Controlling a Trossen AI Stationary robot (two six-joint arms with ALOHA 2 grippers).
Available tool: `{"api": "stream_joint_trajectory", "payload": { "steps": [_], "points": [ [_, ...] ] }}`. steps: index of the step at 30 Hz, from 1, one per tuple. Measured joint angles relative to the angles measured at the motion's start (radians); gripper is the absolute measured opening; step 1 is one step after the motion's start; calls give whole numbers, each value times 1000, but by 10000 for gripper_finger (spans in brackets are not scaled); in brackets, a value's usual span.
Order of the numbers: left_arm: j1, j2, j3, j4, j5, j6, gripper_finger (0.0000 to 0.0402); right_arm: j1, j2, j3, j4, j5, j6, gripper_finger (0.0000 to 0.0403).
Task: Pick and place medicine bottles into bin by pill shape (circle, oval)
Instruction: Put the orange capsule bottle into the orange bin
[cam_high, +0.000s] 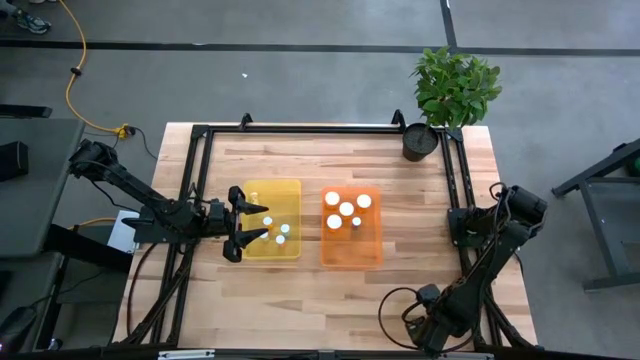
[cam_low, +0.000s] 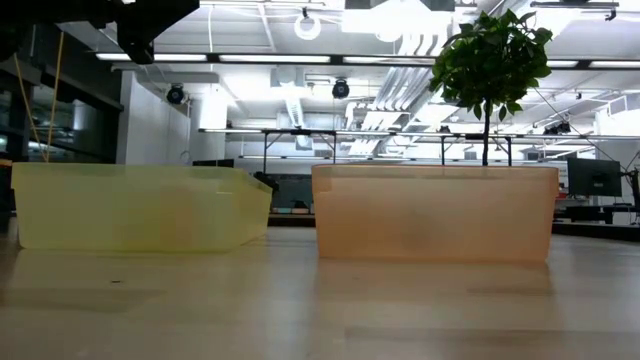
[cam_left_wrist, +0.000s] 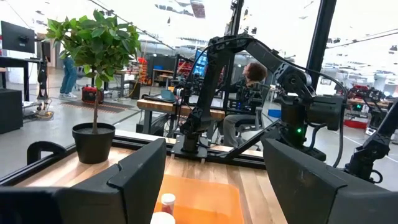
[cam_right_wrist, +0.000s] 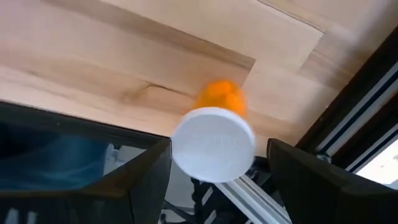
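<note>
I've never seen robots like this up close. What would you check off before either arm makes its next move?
1. Left gripper open, above the yellow bin's left side: ok.
2. Bottles in yellow bin sit apart from its fingers: ok.
3. Orange bin bottles inside the walls: ok.
4. Right gripper, at the table's front edge, has an orange bottle before it; secure hold: cannot tell.
5. Plant pot away from both bins: ok.
</note>
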Motion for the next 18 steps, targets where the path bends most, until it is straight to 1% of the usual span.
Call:
{"api": "stream_joint_trajectory", "payload": {
  "steps": [3,6,11,13,18],
  "points": [
    [0,0,0,0,0,0,257,-1,0,0,-1,-10,-54,256],
    [0,0,0,1,0,0,257,-1,-9,0,-2,-13,-67,256],
    [0,0,0,3,0,0,257,-1,-20,0,-33,-13,-55,256],
    [0,0,0,3,0,0,257,2,-20,0,-30,-27,-44,256],
    [0,0,0,3,0,0,257,6,-20,0,-5,-18,-20,256]
  ]
}}
